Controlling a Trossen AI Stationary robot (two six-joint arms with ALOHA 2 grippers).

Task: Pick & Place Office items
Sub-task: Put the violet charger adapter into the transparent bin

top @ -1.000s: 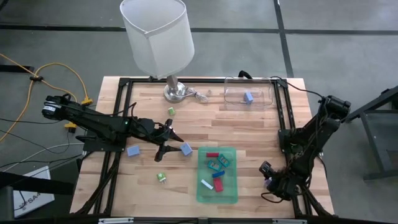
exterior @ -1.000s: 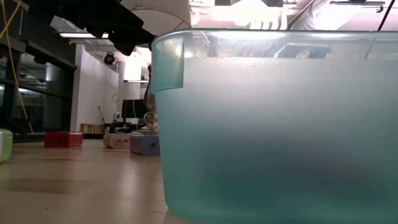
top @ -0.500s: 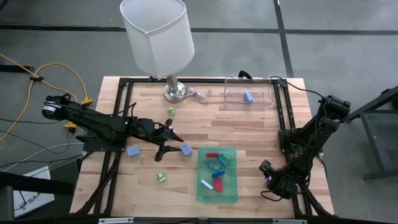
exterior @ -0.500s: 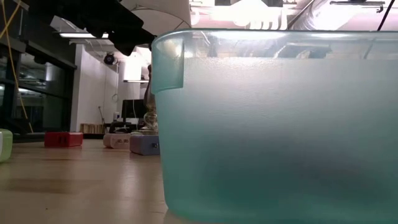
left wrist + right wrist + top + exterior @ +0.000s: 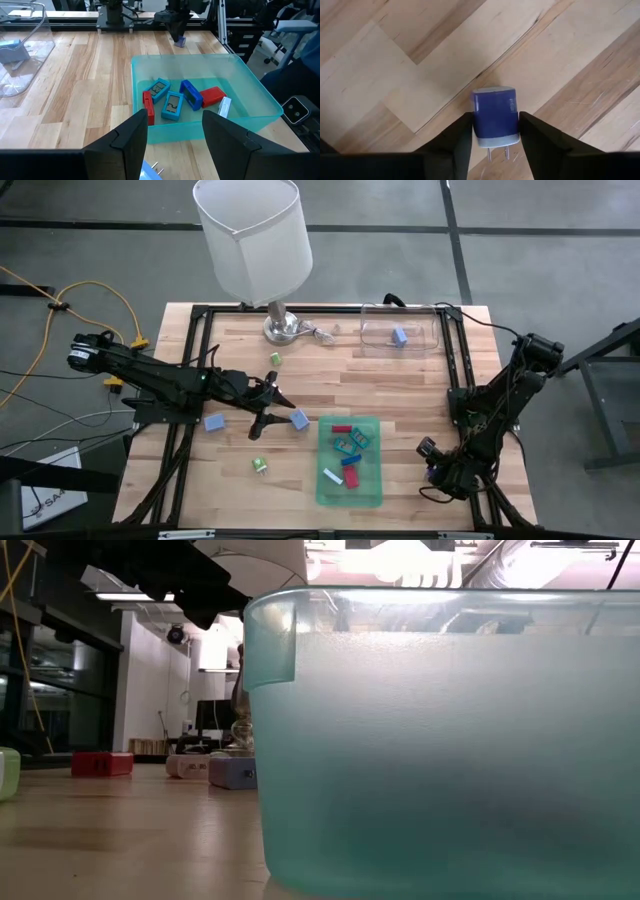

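My right gripper [image 5: 496, 126] points down near the table's right near corner [image 5: 433, 470], shut on a small blue-purple plug block [image 5: 494, 116] with two metal prongs. My left gripper [image 5: 268, 412] hovers open left of the green tray [image 5: 350, 490], its fingers [image 5: 135, 132] holding nothing. The tray holds several office items: red, blue, teal and white pieces [image 5: 172, 102]. A blue block [image 5: 299, 419] lies just right of the left gripper, another [image 5: 214, 422] beside that arm. Two green pieces [image 5: 275, 358] [image 5: 259, 465] lie flat on the wood. My right gripper pinches the plug block by its two opposite side faces [image 5: 476, 125], one finger on each side. The fingers come from above, pointing steeply down. The block lies flat on the table board, its prongs [image 5: 497, 152] toward the wrist.
A lamp [image 5: 255, 250] stands at the far edge. A clear container [image 5: 380, 340] at the far right holds a blue piece [image 5: 399, 336]. In the low view the tray's wall [image 5: 440, 750] fills the foreground; red [image 5: 100, 764], pale and bluish blocks [image 5: 232, 772] lie behind it.
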